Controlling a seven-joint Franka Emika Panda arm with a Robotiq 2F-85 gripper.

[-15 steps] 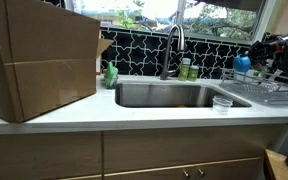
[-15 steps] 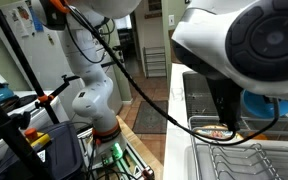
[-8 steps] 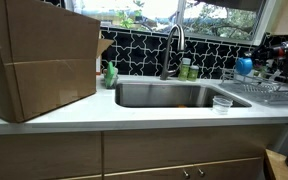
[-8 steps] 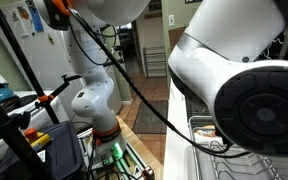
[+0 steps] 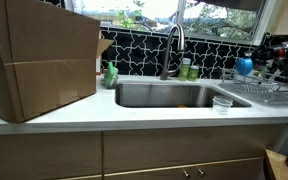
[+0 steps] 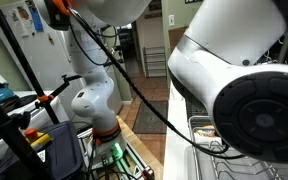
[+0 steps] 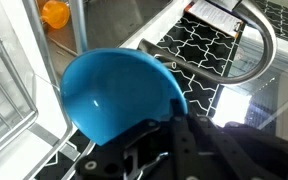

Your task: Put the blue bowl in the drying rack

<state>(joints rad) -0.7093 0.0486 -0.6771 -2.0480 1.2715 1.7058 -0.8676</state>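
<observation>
The blue bowl (image 7: 119, 95) fills the middle of the wrist view, held by its rim in my gripper (image 7: 159, 125), which is shut on it. In an exterior view the bowl (image 5: 243, 65) hangs in the air at the far right, above the silver wire drying rack (image 5: 269, 92), with the arm (image 5: 284, 50) behind it. The rack's wires show at the left edge of the wrist view (image 7: 4, 85) and at the bottom of an exterior view (image 6: 209, 140), where the arm's white body (image 6: 239, 80) blocks the bowl.
The steel sink (image 5: 174, 95) lies in the counter with a curved tap (image 5: 172, 45) behind it. A green bottle (image 5: 111, 73) stands left of the sink, a small clear cup (image 5: 222, 103) at its right. A big cardboard box (image 5: 39, 60) fills the counter's left.
Over the last second the arm swung and now covers the right part of one exterior view, hiding the bowl there. In the last half second nothing visibly moved.
</observation>
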